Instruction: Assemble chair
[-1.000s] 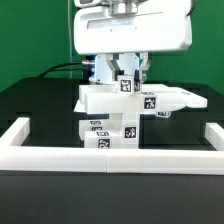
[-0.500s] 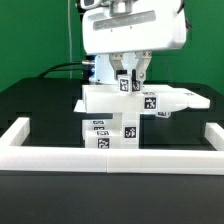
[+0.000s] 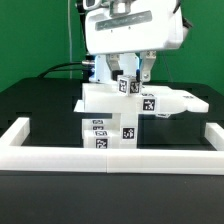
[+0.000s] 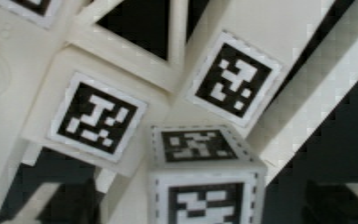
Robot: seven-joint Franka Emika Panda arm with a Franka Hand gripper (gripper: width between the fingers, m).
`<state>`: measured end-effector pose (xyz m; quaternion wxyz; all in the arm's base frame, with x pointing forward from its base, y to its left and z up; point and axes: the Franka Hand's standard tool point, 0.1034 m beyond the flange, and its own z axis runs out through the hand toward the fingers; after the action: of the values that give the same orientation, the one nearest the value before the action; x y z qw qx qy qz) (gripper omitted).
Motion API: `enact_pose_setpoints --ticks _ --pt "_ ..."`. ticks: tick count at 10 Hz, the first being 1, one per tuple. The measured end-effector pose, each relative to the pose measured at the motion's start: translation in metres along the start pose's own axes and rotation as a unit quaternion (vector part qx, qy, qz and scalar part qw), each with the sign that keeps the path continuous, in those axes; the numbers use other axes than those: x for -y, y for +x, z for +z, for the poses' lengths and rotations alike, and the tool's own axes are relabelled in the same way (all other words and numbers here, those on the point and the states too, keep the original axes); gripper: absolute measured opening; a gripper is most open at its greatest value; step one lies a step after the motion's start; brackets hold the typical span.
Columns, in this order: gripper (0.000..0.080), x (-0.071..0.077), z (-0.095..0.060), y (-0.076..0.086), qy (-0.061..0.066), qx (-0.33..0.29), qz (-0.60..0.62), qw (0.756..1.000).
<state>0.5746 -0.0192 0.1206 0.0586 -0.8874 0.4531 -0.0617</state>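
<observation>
Jaws now spread apart above chair (image 3: 125,112), released, chair against white rail (image 3: 112,156)

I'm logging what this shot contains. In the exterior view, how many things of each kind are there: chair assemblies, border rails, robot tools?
Chair: 1, partly built
Border rail: 1
Tool: 1, just above the chair
Total: 3
</observation>
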Motion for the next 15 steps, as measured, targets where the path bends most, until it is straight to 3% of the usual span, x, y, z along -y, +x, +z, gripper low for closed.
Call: enact_pose_setpoints --ticks 1,5,8,15 --pt "0.0626 0.0012 0.0001 -0.0016 0.0 0.0 -0.007 1.0" --pt "0.0648 0.004 -0.0006 -0.0053 0.001 0.001 -0.213 0.977" --pt "0.0649 0.0012 0.0006 -0.0046 0.0 0.002 -0.357 0.934" --pt "0.0649 -0.0021 0.0016 -0.0038 -0.006 0.004 -0.563 0.826"
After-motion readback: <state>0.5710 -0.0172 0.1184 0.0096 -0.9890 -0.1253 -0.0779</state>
